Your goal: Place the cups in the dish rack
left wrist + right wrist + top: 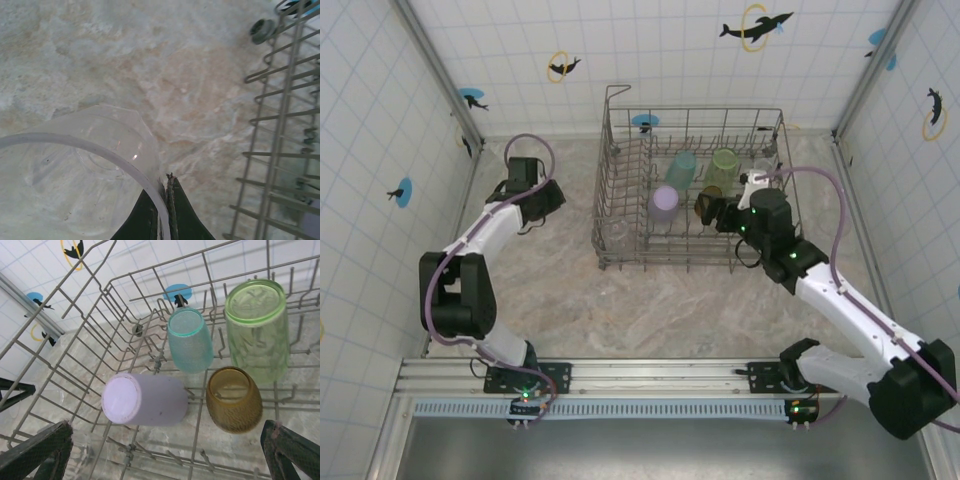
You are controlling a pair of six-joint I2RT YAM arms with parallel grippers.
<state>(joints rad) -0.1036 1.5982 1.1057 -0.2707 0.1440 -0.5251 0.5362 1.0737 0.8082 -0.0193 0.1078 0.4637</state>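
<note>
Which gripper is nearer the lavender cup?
Right. The right gripper is open over the dish rack, near the lavender cup; the left gripper holds a clear cup outside it.

A robot test cell dressed as a mock kitchen is shown. A left arm [485,235] and a right arm [850,305] are bolted to a metal rail [650,375] along the bottom of the top view. The surface [620,300] is covered in a marble print and is enclosed on three sides by walls [670,50] printed with a white tile grid, framed by metal corner posts [435,65]. Dolphin decals [756,27] are stuck across the upper walls. A wire rack [620,200] with plastic cups [680,170] is set at the centre.
</note>
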